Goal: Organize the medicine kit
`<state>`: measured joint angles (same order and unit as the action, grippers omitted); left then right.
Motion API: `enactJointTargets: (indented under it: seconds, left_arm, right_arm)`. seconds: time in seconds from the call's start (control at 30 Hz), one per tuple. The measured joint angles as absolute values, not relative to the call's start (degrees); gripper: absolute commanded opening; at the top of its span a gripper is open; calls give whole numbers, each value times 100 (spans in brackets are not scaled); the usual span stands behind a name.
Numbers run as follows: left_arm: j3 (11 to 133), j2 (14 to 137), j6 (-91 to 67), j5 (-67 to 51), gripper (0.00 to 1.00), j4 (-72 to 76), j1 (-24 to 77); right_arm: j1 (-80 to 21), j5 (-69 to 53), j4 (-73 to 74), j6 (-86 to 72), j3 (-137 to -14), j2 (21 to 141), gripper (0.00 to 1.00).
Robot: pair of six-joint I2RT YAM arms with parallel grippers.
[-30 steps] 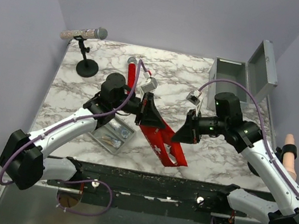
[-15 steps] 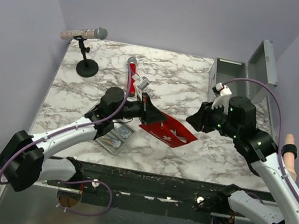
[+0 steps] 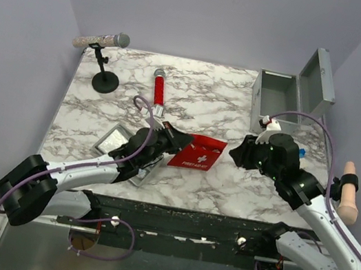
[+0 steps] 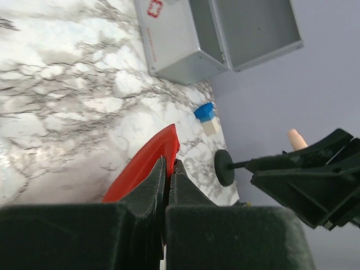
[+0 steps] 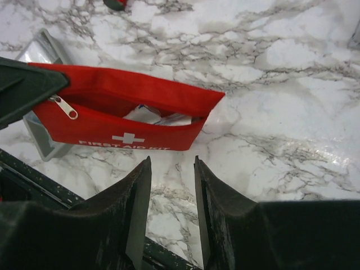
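Observation:
The medicine kit (image 3: pixel 277 95), a grey metal box, stands at the back right with its lid (image 3: pixel 319 74) raised; the left wrist view shows it (image 4: pixel 183 42) too. A red first-aid pouch (image 3: pixel 198 153) hangs above the table's front centre. Its zip is open, and white packets show inside the pouch (image 5: pixel 121 115). My left gripper (image 3: pixel 176 141) is shut on the pouch's left edge, and red fabric (image 4: pixel 143 169) sticks out from between its tips (image 4: pixel 169 164). My right gripper (image 3: pixel 236 152) stands open just right of the pouch, holding nothing, tips (image 5: pixel 171 163) a little short of it.
A shallow grey tray (image 3: pixel 115 143) lies under my left arm. A red-handled tool (image 3: pixel 158 90) rests at the back centre and a microphone on a stand (image 3: pixel 106 41) at the back left. A small blue and white block (image 4: pixel 205 115) sits near the box.
The right gripper let go of the pouch, opened and drew back to the right. The left gripper brought the pouch down and turned it, still above the table.

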<state>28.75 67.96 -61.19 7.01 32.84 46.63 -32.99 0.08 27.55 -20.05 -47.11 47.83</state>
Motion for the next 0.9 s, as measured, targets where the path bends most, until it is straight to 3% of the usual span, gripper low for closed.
enactJointTargets:
  seconds: [0.2,0.5,0.73,0.9]
  left_arm:
    - [2902,6604,-6090,1457,2,2519,4685]
    - [2902,6569,-5774,1546,1,1815,4689]
    - [2899,6761,-5618,1634,6,1365,4689]
    - [2816,7008,-5524,1627,14,1441,4689]
  right_arm:
    - [-3299,-316,2598,-2139,-4536,5203,43]
    - [-3299,-847,2167,-2206,-4506,5424,42]
    - [-3299,-1313,1476,-2429,-4235,6458,29]
    - [-3299,-1763,867,-2545,-4167,7435,24]
